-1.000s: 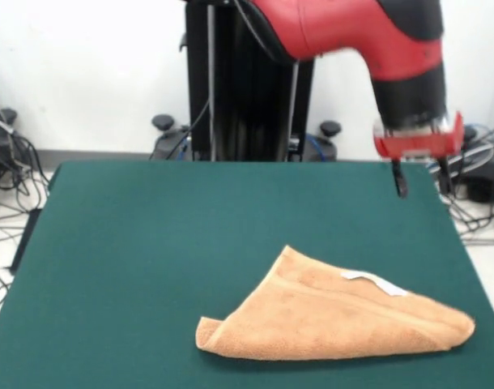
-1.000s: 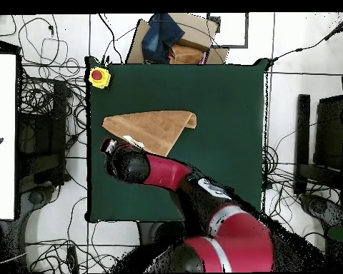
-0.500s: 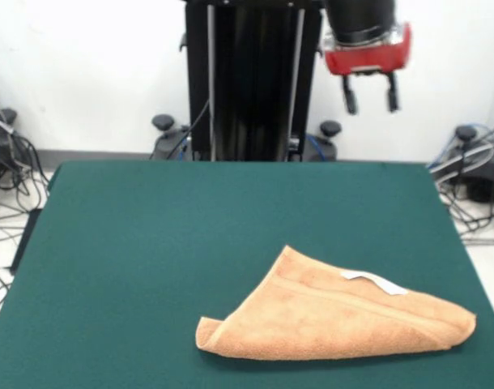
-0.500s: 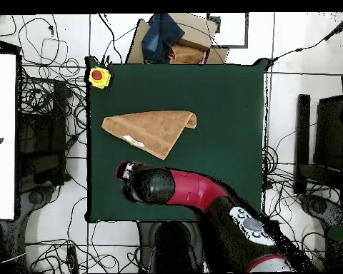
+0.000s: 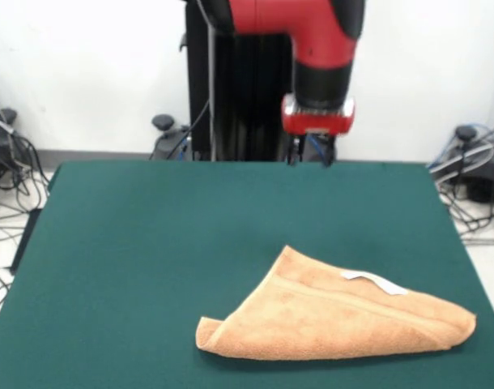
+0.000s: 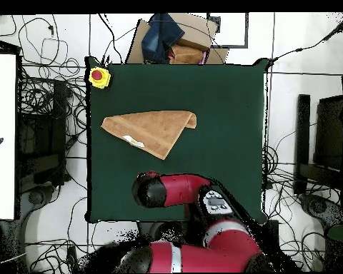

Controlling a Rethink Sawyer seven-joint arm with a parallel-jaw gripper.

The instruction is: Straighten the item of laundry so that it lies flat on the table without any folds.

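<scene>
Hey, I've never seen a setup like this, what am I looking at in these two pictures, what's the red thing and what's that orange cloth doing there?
The red and black thing is a robot arm on a pedestal at the far side of a table with a dark green top. One picture is taken from across the table, facing the robot. The other looks straight down from above, with the robot's base at the bottom, so the sides are swapped between them.

At the arm's end is its gripper, the part that grabs things. It hangs above the table's far edge, away from the cloth, and holds nothing; it is open.

The orange-tan cloth is a small towel. It lies folded over into a rough triangle, with a white tag showing on top. A yellow box with a red button sits at one table corner.
</scene>
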